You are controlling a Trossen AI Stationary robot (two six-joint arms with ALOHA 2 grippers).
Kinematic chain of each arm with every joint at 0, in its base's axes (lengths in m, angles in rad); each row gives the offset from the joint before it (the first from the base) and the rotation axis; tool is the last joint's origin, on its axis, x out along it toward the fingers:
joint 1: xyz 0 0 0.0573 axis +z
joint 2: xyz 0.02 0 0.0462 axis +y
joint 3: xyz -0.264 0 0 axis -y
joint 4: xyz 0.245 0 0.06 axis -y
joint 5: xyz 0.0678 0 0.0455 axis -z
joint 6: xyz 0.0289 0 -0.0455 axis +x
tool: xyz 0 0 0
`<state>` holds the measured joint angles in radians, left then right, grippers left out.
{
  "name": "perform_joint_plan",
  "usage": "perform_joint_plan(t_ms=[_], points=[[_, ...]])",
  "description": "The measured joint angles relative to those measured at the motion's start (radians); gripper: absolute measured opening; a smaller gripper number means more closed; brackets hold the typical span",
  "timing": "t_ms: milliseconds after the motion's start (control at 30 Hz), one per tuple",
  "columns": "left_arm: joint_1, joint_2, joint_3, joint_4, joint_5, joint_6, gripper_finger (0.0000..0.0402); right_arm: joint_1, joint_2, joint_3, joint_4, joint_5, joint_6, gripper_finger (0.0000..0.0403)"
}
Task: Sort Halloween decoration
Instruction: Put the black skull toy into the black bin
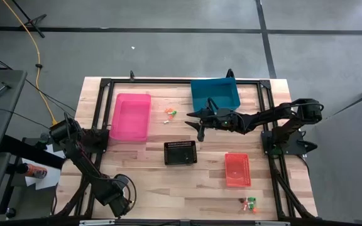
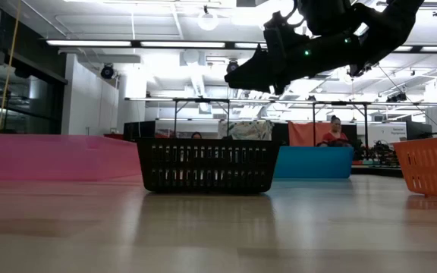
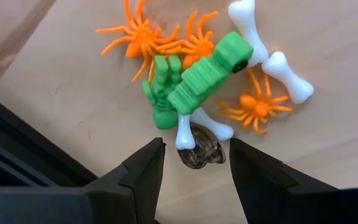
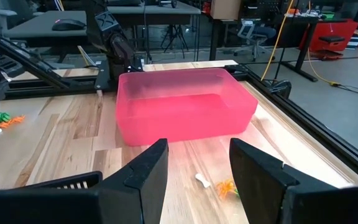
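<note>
Black basket (image 1: 180, 152) mid-table, contents unseen. Pink bin (image 1: 131, 117) at 10 o'clock, apparently empty. Left gripper (image 3: 194, 163) spread, ungrasping, over trinket pile (image 3: 199, 68). Right gripper (image 1: 197, 125) spread, empty-fingered, above table.

On the table (image 1: 168, 188), we saw the left bin (image 1: 131, 117) and, farther and to its right, the far bin (image 1: 215, 94), with a few trinkets (image 1: 170, 113) between them. The middle basket (image 1: 180, 152) sat centrally, the right basket (image 1: 237, 170) to its right, and more trinkets (image 1: 250, 203) nearer.
</note>
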<state>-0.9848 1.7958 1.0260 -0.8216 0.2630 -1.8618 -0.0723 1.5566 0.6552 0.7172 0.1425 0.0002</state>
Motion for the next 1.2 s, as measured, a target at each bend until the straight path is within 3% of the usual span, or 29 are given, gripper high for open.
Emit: perform_joint_plan(t_ms=[400,767,1200], points=[[0.000,0.000,0.000,0.013,-0.009,0.013,0.0167,0.000,0.000,0.000,-0.004,0.000,0.000,0.0167],[0.000,-0.002,0.002,0.009,-0.004,0.014,0.0080,0.000,0.000,0.000,-0.014,0.000,0.000,0.0167],[0.000,-0.003,0.002,0.011,0.000,0.015,0.0067,0.000,0.000,0.000,-0.014,0.000,0.000,0.0167]])
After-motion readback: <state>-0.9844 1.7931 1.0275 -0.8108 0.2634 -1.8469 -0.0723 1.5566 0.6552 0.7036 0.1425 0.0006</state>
